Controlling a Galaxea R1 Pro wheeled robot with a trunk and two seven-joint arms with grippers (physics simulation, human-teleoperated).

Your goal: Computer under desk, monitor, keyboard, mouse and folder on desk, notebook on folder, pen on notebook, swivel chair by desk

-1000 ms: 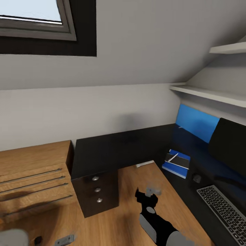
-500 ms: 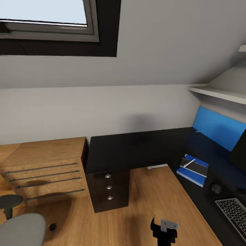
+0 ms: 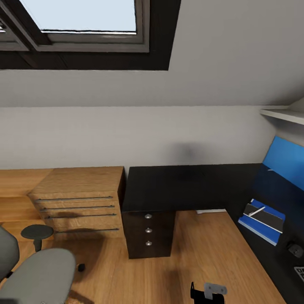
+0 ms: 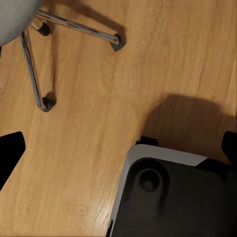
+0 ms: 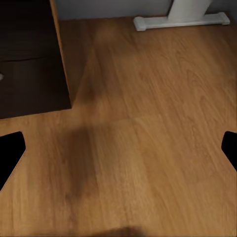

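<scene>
Glossy black, the L-shaped worktop (image 3: 181, 188) fills the middle of the head view and runs off toward 3 o'clock, with its dark three-drawer unit (image 3: 148, 230) and silver knobs underneath at centre. On the worktop's arm at about 4 o'clock lies the blue folder (image 3: 258, 226), a dark notebook (image 3: 265, 214) stacked on it and the white pen (image 3: 256, 211) resting across the notebook. Just past them toward 4 o'clock sits a small dark mouse (image 3: 295, 250), and a corner of the keyboard (image 3: 300, 272) shows at the frame edge. A light wooden chest of drawers (image 3: 76, 202) stands beside the drawer unit at 9 o'clock. The grey swivel chair (image 3: 36, 274) sits at 8 o'clock on the wooden floor (image 3: 207, 253), well apart from the worktop, one round black armrest (image 3: 37, 232) raised above the seat.

The right claw (image 5: 118, 148) hangs over bare floor with its fingertips spread wide and nothing between them; the worktop's white leg (image 5: 187, 12) lies ahead of it. The left claw (image 4: 118, 148) is likewise wide open and empty, above the floor near the chair's metal star base (image 4: 37, 74) and the robot's own dark base (image 4: 173, 197).
</scene>
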